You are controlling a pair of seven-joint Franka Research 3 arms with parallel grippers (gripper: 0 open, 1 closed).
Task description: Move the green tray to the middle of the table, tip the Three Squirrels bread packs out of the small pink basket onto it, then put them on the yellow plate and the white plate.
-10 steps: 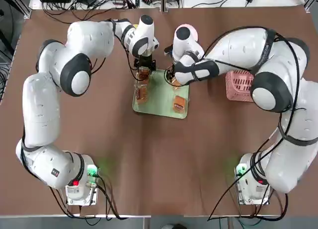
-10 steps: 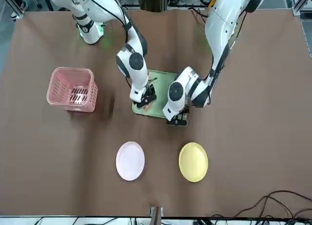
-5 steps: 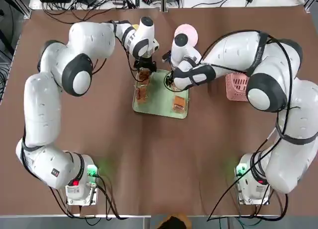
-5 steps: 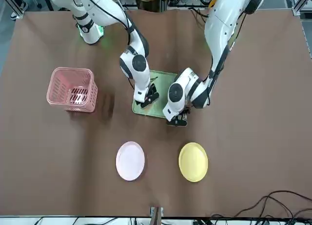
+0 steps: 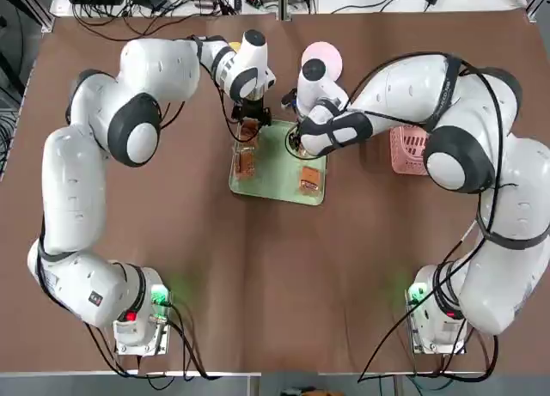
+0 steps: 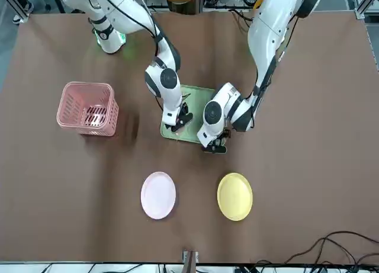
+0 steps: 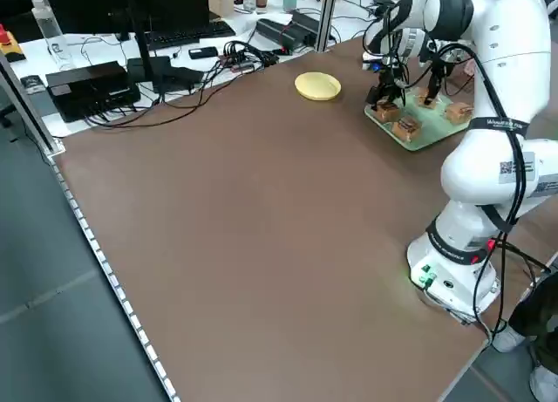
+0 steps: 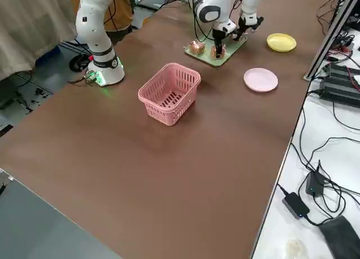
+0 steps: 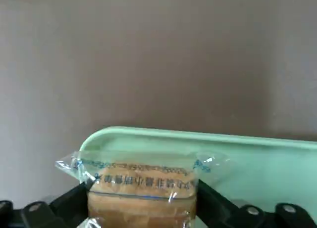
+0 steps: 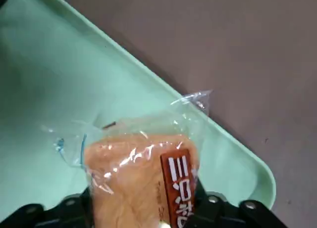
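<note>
Bread packs [image 5: 310, 179] on green tray [image 5: 279, 183], upper centre of top view. Left gripper [image 9: 142, 191], tray's upper left, and right gripper [image 10: 143, 191], upper right: fingers part-open, each pair closed on one pack.

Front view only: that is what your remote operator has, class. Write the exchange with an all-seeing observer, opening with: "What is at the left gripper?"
Observer: The left gripper has its jaws against both sides of a clear-wrapped orange-brown bread pack.
Operator: And the right gripper?
Observer: The right gripper has its jaws on another pack, its label dark reddish-brown with white characters.
Operator: Any more packs?
Observer: Two, on the pale green rectangular tray, along its side nearer the arms' bases: one left, one right.
</note>
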